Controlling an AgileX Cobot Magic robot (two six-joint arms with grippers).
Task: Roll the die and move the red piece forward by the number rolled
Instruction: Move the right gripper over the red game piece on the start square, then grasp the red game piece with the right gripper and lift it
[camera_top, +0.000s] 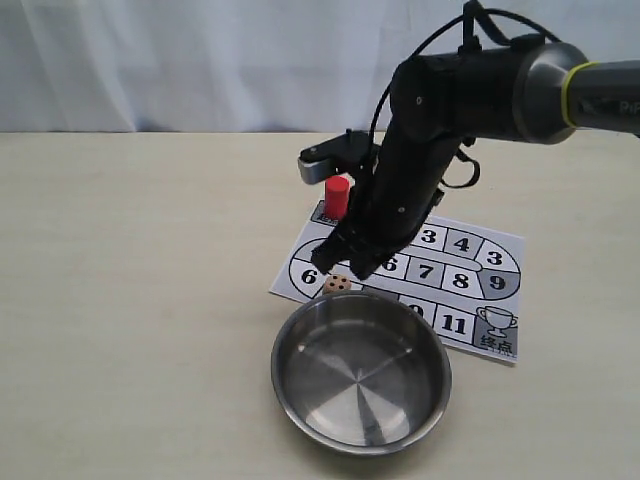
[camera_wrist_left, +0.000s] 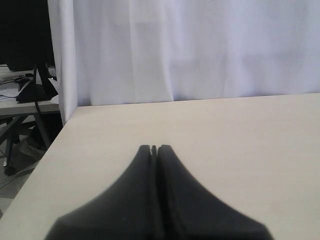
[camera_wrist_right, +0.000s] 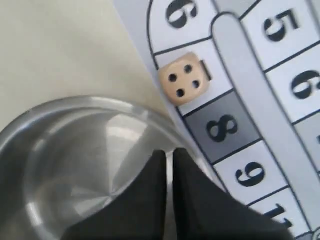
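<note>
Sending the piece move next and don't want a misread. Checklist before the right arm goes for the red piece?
1. Die flat on the board beside the bowl, four pips up: ok.
2. Red piece upright: ok.
3. Right claw empty: ok, but shut, so open it first.
4. Left claw over bare table, shut: ok.
5. Squares ahead of the piece free: cannot tell, the arm covers some.

The die (camera_top: 337, 285) lies on the board (camera_top: 503, 247) — just beside the steel bowl (camera_top: 300, 380).
</note>
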